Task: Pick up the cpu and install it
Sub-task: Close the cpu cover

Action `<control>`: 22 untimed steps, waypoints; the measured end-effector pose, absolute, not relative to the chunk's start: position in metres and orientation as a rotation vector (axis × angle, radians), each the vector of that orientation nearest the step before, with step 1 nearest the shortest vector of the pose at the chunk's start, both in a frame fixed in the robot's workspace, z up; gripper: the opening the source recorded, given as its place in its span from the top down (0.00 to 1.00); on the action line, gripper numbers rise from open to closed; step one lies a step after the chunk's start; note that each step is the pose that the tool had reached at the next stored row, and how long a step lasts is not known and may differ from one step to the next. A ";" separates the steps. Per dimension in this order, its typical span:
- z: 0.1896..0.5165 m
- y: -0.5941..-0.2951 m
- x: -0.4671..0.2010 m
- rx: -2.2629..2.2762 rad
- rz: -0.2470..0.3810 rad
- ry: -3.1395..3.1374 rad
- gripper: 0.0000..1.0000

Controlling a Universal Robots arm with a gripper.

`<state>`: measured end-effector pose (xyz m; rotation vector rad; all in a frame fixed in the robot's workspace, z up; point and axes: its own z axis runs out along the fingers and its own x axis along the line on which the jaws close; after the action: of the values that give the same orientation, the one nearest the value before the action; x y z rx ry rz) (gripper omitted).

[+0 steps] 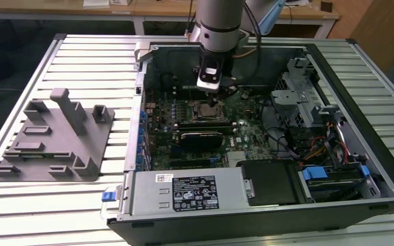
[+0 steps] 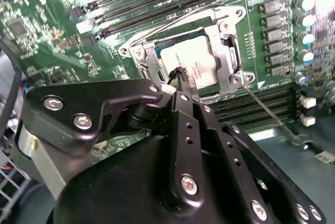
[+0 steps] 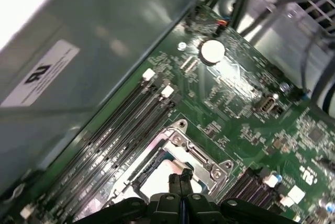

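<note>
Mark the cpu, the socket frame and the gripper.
cpu (image 2: 198, 62): second wrist view, silvery top plate.
socket frame (image 2: 233, 59): second wrist view, metal bar beside the cpu.
gripper (image 2: 181, 74): second wrist view, between its fingertips.

cpu (image 2: 192, 63) in socket (image 2: 232, 51), under pincer (image 2: 180, 74)

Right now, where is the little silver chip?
In the second wrist view the cpu lies inside the metal socket frame on the green motherboard, right at the tip of the hand.
</note>
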<state>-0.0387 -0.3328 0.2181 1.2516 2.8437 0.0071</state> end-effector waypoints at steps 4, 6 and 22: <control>0.218 -0.333 -0.039 1.148 0.009 2.887 0.89; 0.218 -0.333 -0.039 1.094 0.010 2.908 0.89; 0.217 -0.333 -0.039 0.660 0.018 3.038 0.89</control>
<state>-0.0387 -0.3328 0.2170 0.6595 3.0378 0.0177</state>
